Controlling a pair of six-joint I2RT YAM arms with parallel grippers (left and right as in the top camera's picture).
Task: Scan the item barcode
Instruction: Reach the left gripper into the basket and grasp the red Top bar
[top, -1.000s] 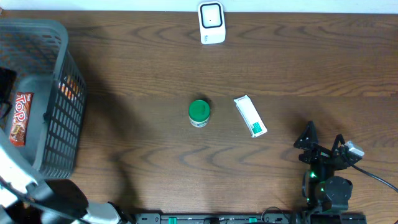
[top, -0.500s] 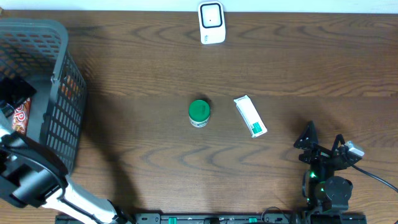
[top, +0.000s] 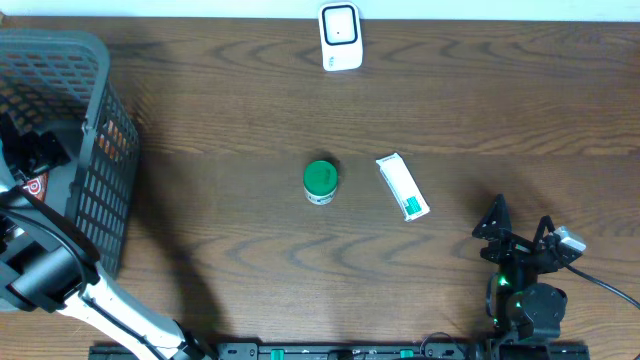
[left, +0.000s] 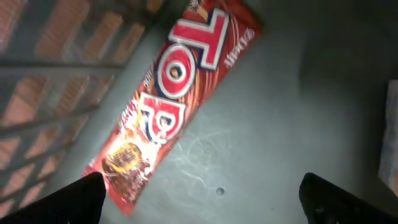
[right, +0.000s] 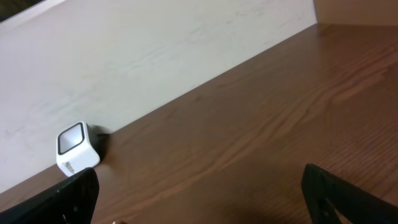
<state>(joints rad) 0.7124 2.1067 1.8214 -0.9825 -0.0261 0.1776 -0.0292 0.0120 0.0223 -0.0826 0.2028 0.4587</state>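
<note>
At the near right edge of the dark wooden table (top: 250, 270), the right tool (top: 520, 228) sits parked just as it was a second ago, fingers spread and empty. The change is all on the near left. The left arm has reached down from the table's near corner, and the left tool (left: 199, 190) now hangs inside the grey plastic mesh basket (top: 100, 190), jaws wide apart and holding nothing.

Its camera shows the red "TOP" chocolate bar wrapper (left: 168, 99) lying flat and diagonal on the basket floor, just ahead of the fingertips and not yet touched. The pick-up looks about to begin, with scanning still ahead. The basket walls hem the tool in on both sides, so any lift probably has to go straight up.

Mid-table, the green-lidded round jar (top: 320, 180) and the white-and-green carton (top: 403, 187) stand slightly apart, with open wood all round. At the far edge the white cube scanner (top: 340, 37) waits, its approach unobstructed.
</note>
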